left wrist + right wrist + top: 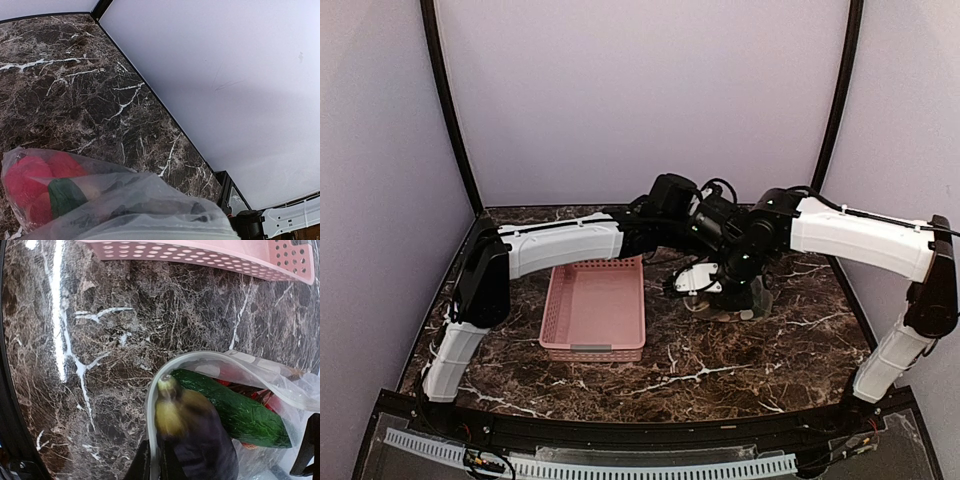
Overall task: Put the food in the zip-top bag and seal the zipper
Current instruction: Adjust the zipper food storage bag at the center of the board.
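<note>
**Dotted bag stands open right of the basket, eggplant at its mouth**

The zip-top bag (pixel 280 385) is thin, clear, crinkled film. It sits on the table right of centre, beneath the two meeting wrists. Its mouth gapes toward the right wrist camera. The zipper (pixel 172 365) shows as a thicker clear band curving round the open rim, unsealed.

In the mouth lies the eggplant (pixel 200 450), dark purple, glossy and blurred, with a yellow-green cap pointing out. Just beside it is the cucumber (pixel 235 410), long, deep green and finely pebbled, lying slantwise. Scraps of red show behind it.

From the left wrist, the film bulges over round red fruits (pixel 25 180) and a darker green piece (pixel 65 195) pressed against them.

The left gripper (pixel 692 285) and the right gripper (pixel 755 297) hang close over the bag from either side and hide much of it from above. The left fingers stay out of its own camera's sight. The right gripper shows only dark slivers at the picture's bottom edge. Whether the left pair is apart or clamped I cannot tell; the right is nearly shut.

The pink basket (pixel 595 300) stands left of the bag, rectangular, its plastic walls pierced with rows of small holes. The table (pixel 720 370) is polished dark brown marble veined in white, and pale lilac walls enclose it.
</note>
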Robot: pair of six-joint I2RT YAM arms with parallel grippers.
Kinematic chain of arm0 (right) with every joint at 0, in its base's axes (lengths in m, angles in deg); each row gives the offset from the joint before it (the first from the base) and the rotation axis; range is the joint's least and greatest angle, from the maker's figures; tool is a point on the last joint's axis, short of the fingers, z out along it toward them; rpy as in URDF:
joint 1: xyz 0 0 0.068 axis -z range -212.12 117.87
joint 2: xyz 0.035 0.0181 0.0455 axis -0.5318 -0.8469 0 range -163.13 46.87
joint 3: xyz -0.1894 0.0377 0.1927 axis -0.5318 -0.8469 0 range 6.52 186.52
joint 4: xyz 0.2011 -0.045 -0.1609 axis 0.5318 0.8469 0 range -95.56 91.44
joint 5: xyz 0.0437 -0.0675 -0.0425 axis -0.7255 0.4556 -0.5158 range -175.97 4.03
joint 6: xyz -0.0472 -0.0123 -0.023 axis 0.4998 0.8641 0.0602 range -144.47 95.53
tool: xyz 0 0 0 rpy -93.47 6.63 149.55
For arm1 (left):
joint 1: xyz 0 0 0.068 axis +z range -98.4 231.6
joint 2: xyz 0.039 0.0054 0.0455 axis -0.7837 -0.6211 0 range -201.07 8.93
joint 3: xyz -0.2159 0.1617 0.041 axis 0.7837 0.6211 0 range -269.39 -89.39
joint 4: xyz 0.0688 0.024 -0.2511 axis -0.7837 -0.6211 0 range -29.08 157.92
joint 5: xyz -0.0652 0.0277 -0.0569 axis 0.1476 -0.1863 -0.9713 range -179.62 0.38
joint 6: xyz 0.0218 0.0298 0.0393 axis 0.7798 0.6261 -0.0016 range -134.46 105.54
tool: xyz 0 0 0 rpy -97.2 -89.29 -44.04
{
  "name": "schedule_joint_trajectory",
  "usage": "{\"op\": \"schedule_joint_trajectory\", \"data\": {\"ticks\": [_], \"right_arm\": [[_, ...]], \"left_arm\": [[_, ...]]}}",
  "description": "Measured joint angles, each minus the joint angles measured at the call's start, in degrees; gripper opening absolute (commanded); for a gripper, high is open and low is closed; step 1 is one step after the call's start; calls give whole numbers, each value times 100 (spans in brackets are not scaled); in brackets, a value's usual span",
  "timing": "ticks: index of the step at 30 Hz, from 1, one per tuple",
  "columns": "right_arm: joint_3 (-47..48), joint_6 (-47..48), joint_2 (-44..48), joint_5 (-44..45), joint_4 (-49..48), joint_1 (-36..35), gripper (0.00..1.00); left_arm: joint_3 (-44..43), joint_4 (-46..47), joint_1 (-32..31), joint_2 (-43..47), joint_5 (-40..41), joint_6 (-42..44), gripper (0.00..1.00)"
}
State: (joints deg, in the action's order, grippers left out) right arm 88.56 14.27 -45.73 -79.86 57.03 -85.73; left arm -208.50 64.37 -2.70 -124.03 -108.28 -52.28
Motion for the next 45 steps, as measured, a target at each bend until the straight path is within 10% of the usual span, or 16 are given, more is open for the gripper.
{"op": "schedule_joint_trajectory", "data": {"ticks": [13, 26, 37, 45], "right_arm": [[-7, 262, 909, -334, 20, 66, 0], [-1169, 562, 2479, -1202, -542, 498, 0], [-1058, 632, 2498, -1362, -866, 520, 0], [-1040, 645, 2465, -1410, -872, 525, 0]], "left_arm": [[55, -737, 83, 149, 0, 715, 65], [3626, -11, -133, 4059, 868, 2931, 91], [3788, 210, 293, 2903, 184, 2520, 97], [2275, -560, 365, 2142, -164, 1759, 89]]}}
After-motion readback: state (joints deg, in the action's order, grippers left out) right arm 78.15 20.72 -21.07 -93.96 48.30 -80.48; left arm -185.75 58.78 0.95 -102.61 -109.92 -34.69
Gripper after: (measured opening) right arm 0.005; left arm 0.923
